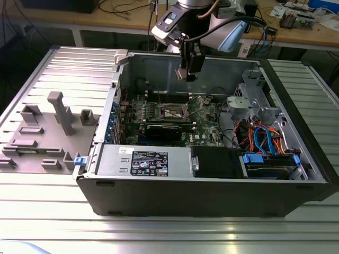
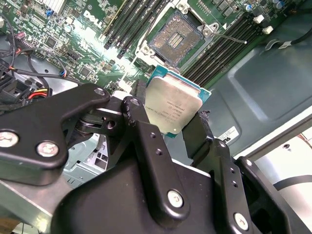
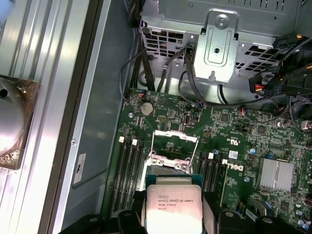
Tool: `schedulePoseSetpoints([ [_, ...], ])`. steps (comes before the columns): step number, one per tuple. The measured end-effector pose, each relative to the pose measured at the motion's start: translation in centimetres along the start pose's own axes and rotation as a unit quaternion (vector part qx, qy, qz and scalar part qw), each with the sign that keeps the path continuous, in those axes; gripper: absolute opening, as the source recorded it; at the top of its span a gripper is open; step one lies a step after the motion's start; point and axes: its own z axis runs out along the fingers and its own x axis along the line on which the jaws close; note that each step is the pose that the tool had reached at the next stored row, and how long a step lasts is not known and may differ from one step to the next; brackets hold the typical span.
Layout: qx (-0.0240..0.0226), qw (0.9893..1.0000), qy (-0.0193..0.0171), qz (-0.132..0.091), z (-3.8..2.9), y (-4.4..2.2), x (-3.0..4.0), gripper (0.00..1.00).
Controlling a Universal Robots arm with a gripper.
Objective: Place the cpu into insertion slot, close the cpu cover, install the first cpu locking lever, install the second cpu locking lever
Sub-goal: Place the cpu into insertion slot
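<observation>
Got the gripper (image 1: 185, 76) hanging over the far part of the open computer case (image 1: 159, 203), up above the motherboard (image 1: 204, 114). Black fingers (image 2: 142, 127) pinching the cpu (image 2: 173, 105) by two opposite edges, silvery face toward the camera in both wrist views, tilted rather than lying flat. Not seated yet: held up clear of the insertion slot (image 2: 176, 38), no contact. Can see the slot bare, pin field exposed, long memory slots (image 2: 129, 24) running along both sides of it. Looks like the cpu cover (image 3: 175, 134) flipped up open just past the chip in the first wrist view, though hard to be sure. Also spotted a black graphics card (image 1: 168, 130) just nearer than the socket. Whole case sitting on a ribbed metal desk (image 1: 53, 222), with grey fixture blocks (image 1: 61, 111) off on the exterior view's left.
</observation>
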Motion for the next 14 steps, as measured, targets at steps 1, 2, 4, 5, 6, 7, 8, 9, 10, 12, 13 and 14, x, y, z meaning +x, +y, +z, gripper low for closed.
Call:
schedulePoseSetpoints([
  [1, 0.0000, 1.0000, 0.0000, 0.000, 0.01, 0.00, 0.00, 0.54],
  [2, 0.0000, 1.0000, 0.0000, 0.000, 0.03, 0.00, 0.00, 0.54],
  [4, 0.0000, 1.0000, 0.0000, 0.000, 0.06, 0.00, 0.00, 0.54],
  [5, 0.0000, 1.0000, 0.0000, 0.000, 0.09, -0.01, 0.00, 0.54],
  [6, 0.0000, 1.0000, 0.0000, 0.000, 0.09, -0.01, 0.00, 0.54],
  [7, 0.0000, 1.0000, 0.0000, 0.000, 0.10, -0.01, 0.00, 0.54],
  [8, 0.0000, 1.0000, 0.0000, 0.000, 0.15, -0.01, 0.00, 0.54],
  [9, 0.0000, 1.0000, 0.0000, 0.000, 0.17, -0.01, 0.00, 0.54],
  [10, 0.0000, 1.0000, 0.0000, 0.000, 0.17, -0.01, 0.00, 0.54],
  [12, 0.0000, 1.0000, 0.0001, 0.000, 0.19, -0.01, 0.00, 0.54],
  [13, -0.0001, 1.0000, 0.0001, 0.000, 0.21, -0.01, 0.00, 0.54],
  [14, 0.0000, 1.0000, 0.0000, 0.000, 0.22, -0.01, 0.00, 0.54],
])
